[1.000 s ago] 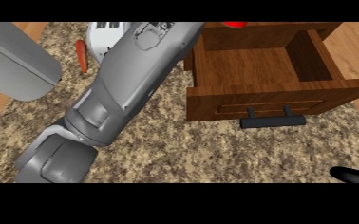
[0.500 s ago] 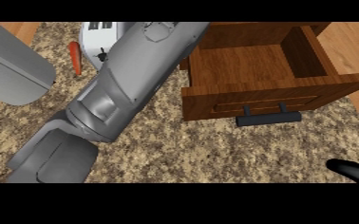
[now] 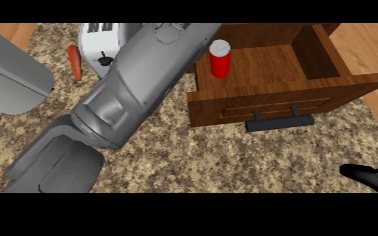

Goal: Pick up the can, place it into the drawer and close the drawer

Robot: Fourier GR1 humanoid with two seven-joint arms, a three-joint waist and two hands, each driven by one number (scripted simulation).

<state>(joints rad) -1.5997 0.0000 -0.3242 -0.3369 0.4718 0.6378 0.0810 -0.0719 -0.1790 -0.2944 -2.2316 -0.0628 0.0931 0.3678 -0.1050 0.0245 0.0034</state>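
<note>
Red can (image 3: 220,59) upright in open drawer (image 3: 280,105), right hand (image 3: 362,174) at lower edge, fingers' state indiscernible

A kitchen: speckled granite counter (image 3: 221,155), wooden drawer (image 3: 280,105), white toaster (image 3: 100,50).

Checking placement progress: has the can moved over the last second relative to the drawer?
Yes. The can now stands upright inside the drawer, near its left wall; a second ago only a red bit showed beyond the drawer's back edge.

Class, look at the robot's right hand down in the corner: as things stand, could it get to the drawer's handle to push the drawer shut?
Probably yes. Open counter lies between the right hand and the dark handle, with nothing in the way.
</note>
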